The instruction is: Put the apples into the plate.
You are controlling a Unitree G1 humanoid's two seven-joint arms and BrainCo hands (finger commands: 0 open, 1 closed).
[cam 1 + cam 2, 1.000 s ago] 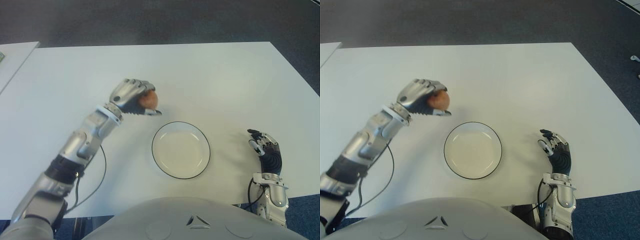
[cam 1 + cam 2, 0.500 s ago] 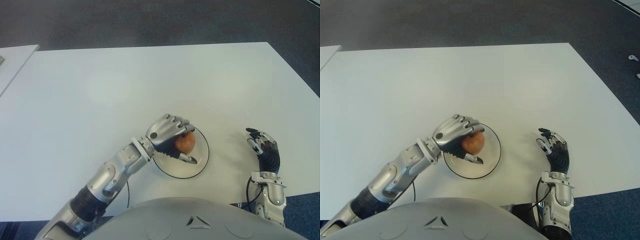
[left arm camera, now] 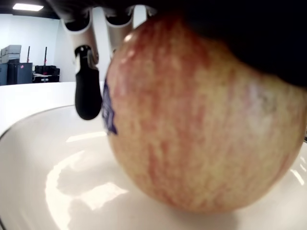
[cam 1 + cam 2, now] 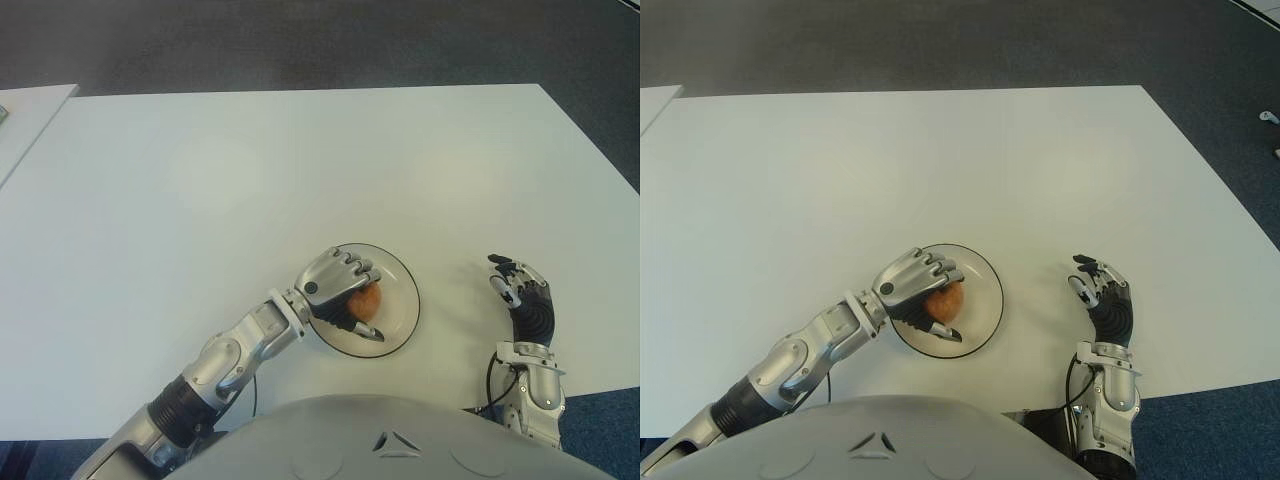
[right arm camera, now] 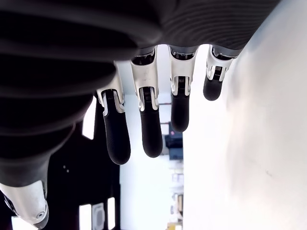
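White tabletop [image 4: 200, 170] fills most of the frame, with dark carpet along the top edge. Below centre sits a round white plate with a thin dark rim [image 4: 405, 290]. Our left hand [image 4: 335, 285], reaching in from the lower left, has its silver fingers wrapped around a red-and-yellow streaked apple [image 4: 363, 299], holding it over the plate's centre; the wrist view shows the fruit right at the plate's floor, though we cannot tell whether it is touching. Our right hand [image 4: 522, 295] shows at the lower right, beside the plate, fingers loosely spread and holding nothing. We judge the main risk is release: if the fingers open unevenly, the round apple could roll across the shallow plate and over its low rim, or a fingertip could nudge the plate. A small blue sticker [image 3: 107, 111] shows on the apple; its writing cannot be read.
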